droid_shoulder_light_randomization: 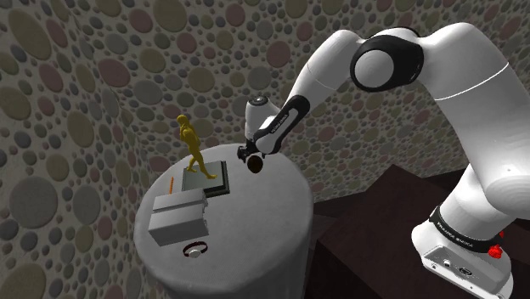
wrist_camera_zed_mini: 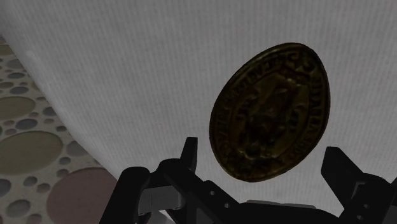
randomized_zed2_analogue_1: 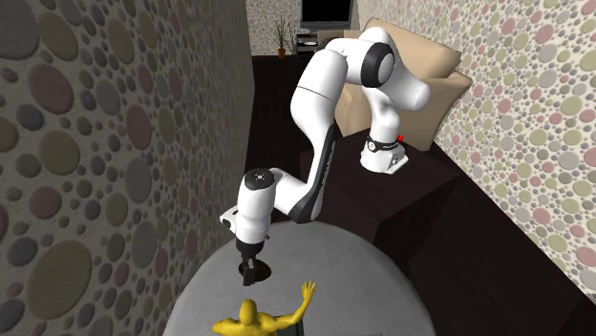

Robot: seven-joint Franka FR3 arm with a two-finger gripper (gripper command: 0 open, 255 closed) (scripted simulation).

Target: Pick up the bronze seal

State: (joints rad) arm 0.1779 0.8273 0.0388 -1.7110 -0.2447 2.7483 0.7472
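Contents of the round grey worktop (droid_shoulder_light_randomization: 263,229), listed from the shoulder view's left.

1. A grey box (droid_shoulder_light_randomization: 178,217) is set toward the near rim. A small ring-shaped item (droid_shoulder_light_randomization: 194,249) lies just in front of it and a thin orange stick (droid_shoulder_light_randomization: 171,183) just behind. None is wanted for the task, and all are well apart from the hand.
2. A golden figurine (droid_shoulder_light_randomization: 193,144) is stood upright on a dark slab (droid_shoulder_light_randomization: 217,180), near the hand. It is judged the thing most easily knocked.
3. The bronze seal (wrist_camera_zed_mini: 270,118) is a dark oval disc with raised lettering round its rim. It is placed by the worktop's far rim, directly under the hand (wrist_camera_zed_mini: 259,147). Whether it lies quite flat cannot be told.
4. The hand is carried steeply downward by the white arm (droid_shoulder_light_randomization: 442,76), so that the disc is straddled across its edges. The black fingers (wrist_camera_zed_mini: 189,153) are held apart with the seal framed between them. A gap is seen beside one finger, so nothing is clamped. Closing on the seal is judged the step in hand.
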